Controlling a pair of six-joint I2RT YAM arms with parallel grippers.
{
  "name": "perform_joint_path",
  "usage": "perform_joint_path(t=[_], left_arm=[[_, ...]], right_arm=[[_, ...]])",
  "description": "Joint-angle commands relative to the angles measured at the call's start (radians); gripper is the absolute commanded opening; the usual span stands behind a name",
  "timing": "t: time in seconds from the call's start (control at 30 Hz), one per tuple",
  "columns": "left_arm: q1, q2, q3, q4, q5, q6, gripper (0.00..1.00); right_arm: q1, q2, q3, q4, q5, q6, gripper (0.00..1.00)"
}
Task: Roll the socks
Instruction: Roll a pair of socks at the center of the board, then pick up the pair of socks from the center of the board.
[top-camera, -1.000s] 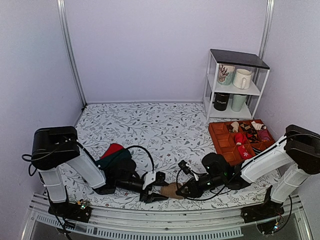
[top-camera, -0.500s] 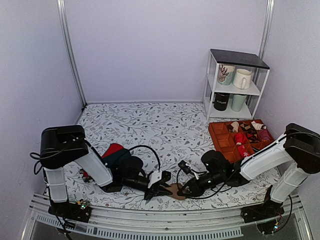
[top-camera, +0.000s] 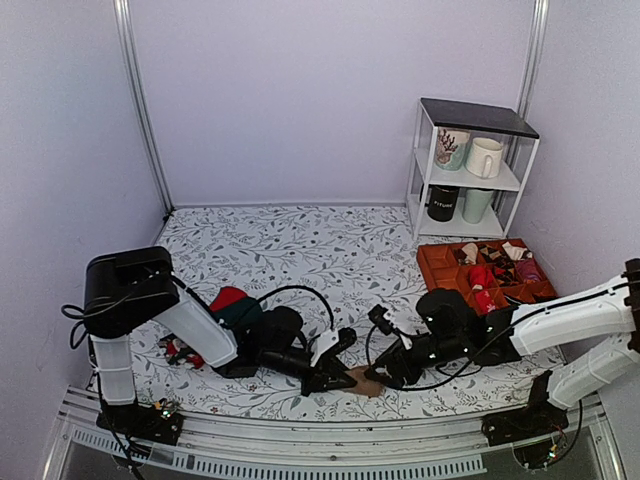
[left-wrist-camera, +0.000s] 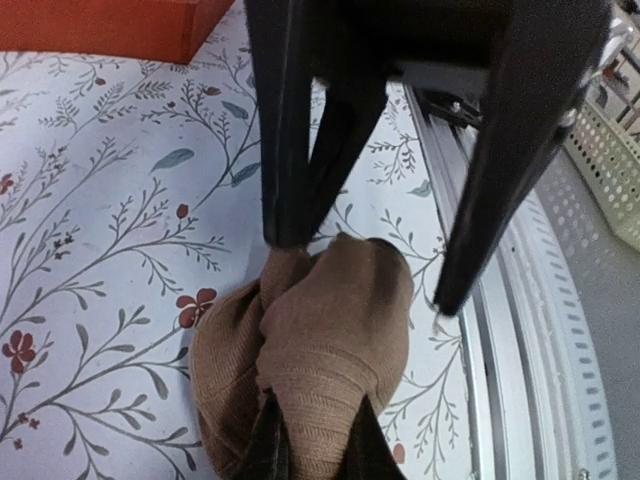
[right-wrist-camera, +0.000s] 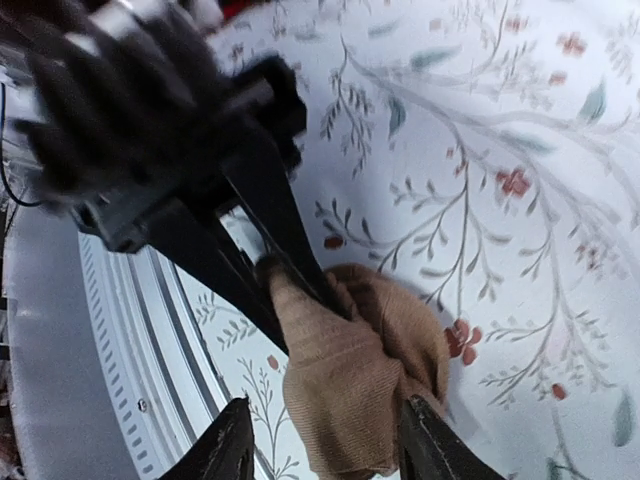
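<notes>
Both hands have shifted right; the right hand has opened.
Left hand pinches the socks, seemingly rolled; next, probably tucking the cuff.

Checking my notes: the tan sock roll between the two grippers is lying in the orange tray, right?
No. The tan sock roll between the left gripper and right gripper lies on the floral tablecloth, outside the orange tray; the top external view shows it.

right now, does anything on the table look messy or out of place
The tan socks are a lumpy, uneven wad rather than a tidy roll, sitting close to the table's front edge, pinched by the left gripper. A red and green pair lies loose by the left arm, outside the orange tray.
</notes>
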Motion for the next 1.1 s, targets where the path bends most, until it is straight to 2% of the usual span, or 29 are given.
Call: perform_joint_path(t=[0.0, 0.1, 0.23, 0.33, 0.6, 0.9, 1.07], left_arm=[[-0.02, 0.117, -0.055, -0.32, -0.023, -0.127, 0.0], [-0.019, 0.144, -0.059, -0.318, -0.006, -0.157, 0.0], [-0.018, 0.167, -0.058, -0.319, 0.009, -0.175, 0.0], [-0.014, 0.185, -0.05, -0.335, 0.02, -0.177, 0.0], [0.001, 0.208, -0.041, -0.37, 0.062, -0.197, 0.0], [0.003, 0.214, -0.041, -0.4, 0.075, -0.204, 0.0], [0.003, 0.224, -0.038, -0.401, 0.075, -0.201, 0.0]], right_arm=[[0.036, -0.164, -0.038, 0.01, 0.185, -0.135, 0.52], [0.113, -0.191, -0.064, 0.063, 0.257, -0.205, 0.53], [0.236, -0.143, -0.069, 0.087, 0.382, -0.262, 0.54], [0.241, -0.098, -0.064, 0.075, 0.417, -0.221, 0.57], [0.24, -0.145, -0.102, 0.071, 0.461, -0.157, 0.77], [0.118, -0.155, -0.065, 0.001, 0.224, -0.052, 0.86], [0.057, -0.097, -0.037, -0.022, 0.095, -0.029, 0.89]])
